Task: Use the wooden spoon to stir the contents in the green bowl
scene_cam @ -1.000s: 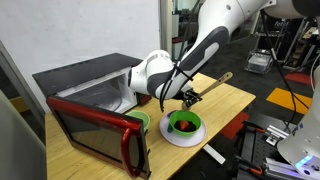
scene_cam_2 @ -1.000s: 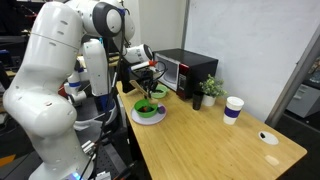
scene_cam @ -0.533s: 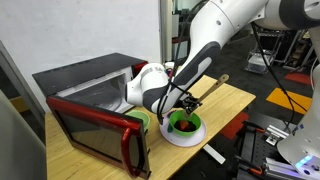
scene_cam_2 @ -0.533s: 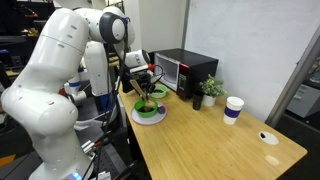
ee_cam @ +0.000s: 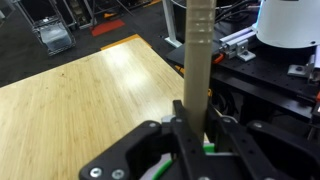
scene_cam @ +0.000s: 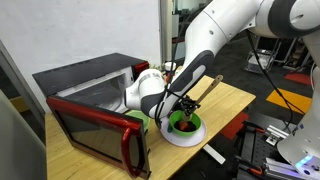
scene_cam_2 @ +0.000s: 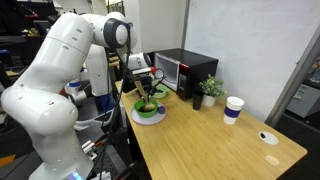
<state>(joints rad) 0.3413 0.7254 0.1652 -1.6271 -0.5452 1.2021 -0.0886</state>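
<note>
My wrist has dropped and tipped toward the green bowl [scene_cam: 196, 121] over the last second. My forearm now leans low over the wooden surface [scene_cam: 228, 101] where before it stood higher. My jaws are pinched on the wooden spoon [scene_cam: 210, 87]. In the wrist view its handle [ee_cam: 198, 50] runs straight out from between them, held firmly with no visible slip. The handle's free end slants up and away from the bowl, and it has sunk a little with my descent. From that I judge the head has gone down into the bowl, and an exterior view shows the head there.

The bowl sits on a white plate [scene_cam: 186, 139] near the surface's front edge, beside the open microwave's red door [scene_cam: 95, 132]. The contents [scene_cam: 184, 127] show as red bits inside it. In an exterior view the bowl [scene_cam_2: 147, 108] hasn't moved. So I read the reach as over and the stirring as starting. What's needed now seems to be small circles, kept gentle so the bowl doesn't skate off its plate.
</note>
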